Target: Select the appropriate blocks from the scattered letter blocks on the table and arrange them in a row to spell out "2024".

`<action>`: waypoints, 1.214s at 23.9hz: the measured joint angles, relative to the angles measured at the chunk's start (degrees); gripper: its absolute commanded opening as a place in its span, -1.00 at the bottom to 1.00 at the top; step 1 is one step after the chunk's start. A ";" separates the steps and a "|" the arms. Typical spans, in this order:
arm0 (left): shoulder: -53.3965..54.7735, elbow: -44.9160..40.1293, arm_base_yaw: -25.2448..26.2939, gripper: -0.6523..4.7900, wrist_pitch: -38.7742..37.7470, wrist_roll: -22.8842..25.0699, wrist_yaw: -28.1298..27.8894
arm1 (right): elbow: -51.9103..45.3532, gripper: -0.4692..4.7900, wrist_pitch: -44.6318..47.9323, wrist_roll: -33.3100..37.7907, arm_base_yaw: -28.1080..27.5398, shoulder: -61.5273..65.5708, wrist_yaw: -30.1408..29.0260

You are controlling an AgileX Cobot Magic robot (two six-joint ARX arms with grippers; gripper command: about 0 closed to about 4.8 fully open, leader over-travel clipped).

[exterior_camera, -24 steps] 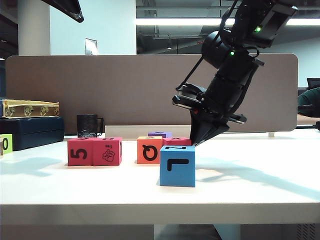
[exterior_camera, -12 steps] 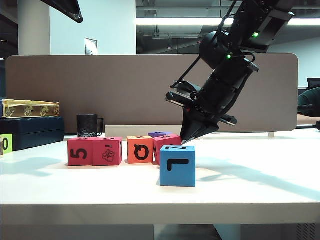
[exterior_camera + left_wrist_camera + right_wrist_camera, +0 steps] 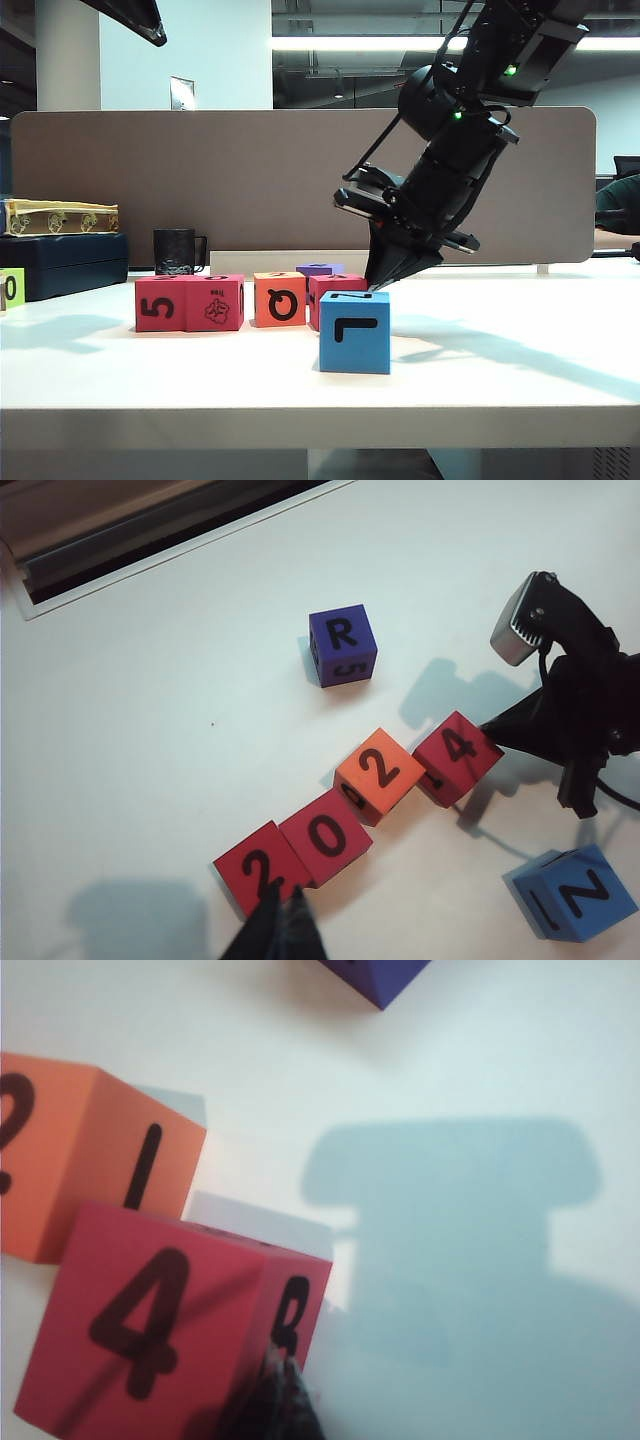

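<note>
Left wrist view: right gripper [image 3: 490, 725] shut beside red 4 block [image 3: 456, 757].

red blocks [image 3: 330, 838], orange block [image 3: 366, 774], blue block [image 3: 355, 331], purple block [image 3: 342, 645], white table [image 3: 520, 370]

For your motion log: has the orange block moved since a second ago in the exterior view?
No. The orange block has stayed in place beside the two red blocks.
</note>
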 measured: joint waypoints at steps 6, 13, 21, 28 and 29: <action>0.00 0.00 0.00 -0.78 0.00 0.02 0.00 | 0.00 -0.83 -0.02 0.00 1.16 0.96 -0.17; 0.00 0.00 0.00 -0.78 0.02 0.00 0.00 | 0.00 -0.83 0.59 0.00 2.14 0.96 -0.96; 0.00 0.00 0.00 -0.78 0.04 0.02 -0.09 | 4.13 -0.83 -6.71 -2.27 2.10 -1.53 3.41; 0.00 0.00 0.00 -0.78 0.09 0.02 -0.15 | 7.87 -0.83 -14.23 -2.62 2.56 -4.35 -1.46; 0.00 0.00 0.00 -0.78 0.35 0.02 -0.20 | 7.85 -0.83 -15.61 -2.62 2.91 -4.28 -1.68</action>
